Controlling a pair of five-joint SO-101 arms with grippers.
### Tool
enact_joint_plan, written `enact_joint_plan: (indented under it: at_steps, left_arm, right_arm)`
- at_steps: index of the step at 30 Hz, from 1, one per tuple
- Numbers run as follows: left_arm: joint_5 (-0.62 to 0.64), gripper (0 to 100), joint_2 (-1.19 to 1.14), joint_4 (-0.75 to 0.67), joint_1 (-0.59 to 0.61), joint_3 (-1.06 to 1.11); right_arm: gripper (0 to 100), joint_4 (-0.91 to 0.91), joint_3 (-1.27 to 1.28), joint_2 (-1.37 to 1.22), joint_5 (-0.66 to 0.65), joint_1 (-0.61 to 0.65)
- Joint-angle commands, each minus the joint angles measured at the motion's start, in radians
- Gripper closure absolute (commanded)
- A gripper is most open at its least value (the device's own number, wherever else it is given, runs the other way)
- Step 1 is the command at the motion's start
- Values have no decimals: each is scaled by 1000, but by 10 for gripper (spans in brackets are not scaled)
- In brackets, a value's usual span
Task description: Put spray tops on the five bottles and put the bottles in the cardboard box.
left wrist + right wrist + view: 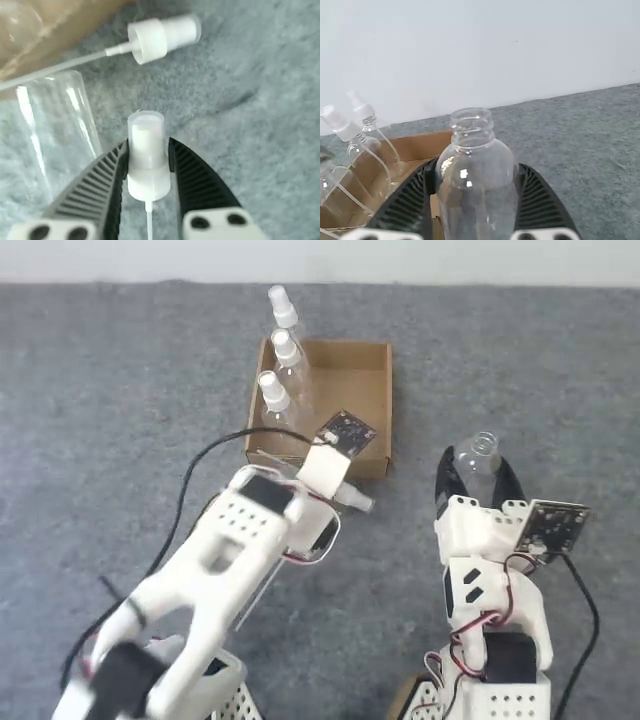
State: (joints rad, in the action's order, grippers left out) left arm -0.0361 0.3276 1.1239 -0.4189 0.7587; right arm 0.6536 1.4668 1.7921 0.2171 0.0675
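My left gripper [147, 145] is shut on a white spray top [147, 160], low over the grey carpet, with the top's thin tube running back between the fingers. Beyond the fingertips a second spray top [162, 35] lies on its side, and a clear uncapped bottle [55, 130] lies beside the gripper. My right gripper [475, 172] is shut on an upright clear bottle [472, 130] with an open neck, to the right of the cardboard box [350, 370]. Three bottles with spray tops [280, 390] stand along the box's left side.
The left arm [240, 540] stretches from the near left up to the box's front wall, trailing a black cable. A spray top [356, 503] shows beside its wrist. Grey carpet [120, 390] lies open to the left and right of the box.
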Motion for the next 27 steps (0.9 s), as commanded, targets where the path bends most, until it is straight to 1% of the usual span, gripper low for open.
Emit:
enact_joint_plan:
  at_steps: [1,3,8,12,15,18,23,27]
  left_arm:
    - [9,988,210,-60,5,51]
    - [11,988,267,-66,5,76]
    - [12,988,371,-66,5,116]
    - [14,988,443,-66,5,143]
    - [14,988,511,-66,5,165]
    - [52,988,585,-66,8,188]
    - [63,988,694,-81,91,216]
    - [63,988,766,-112,146,246]
  right_arm:
    - [978,-24,-15,22,-18,24]
    - [978,-24,-11,22,-21,45]
    - [979,-33,14,22,-106,130]
    - [979,-30,21,22,-110,189]
    - [979,-33,34,22,-110,200]
    - [979,-33,43,22,-127,225]
    - [979,-33,69,22,-207,323]
    - [979,-27,72,22,-224,367]
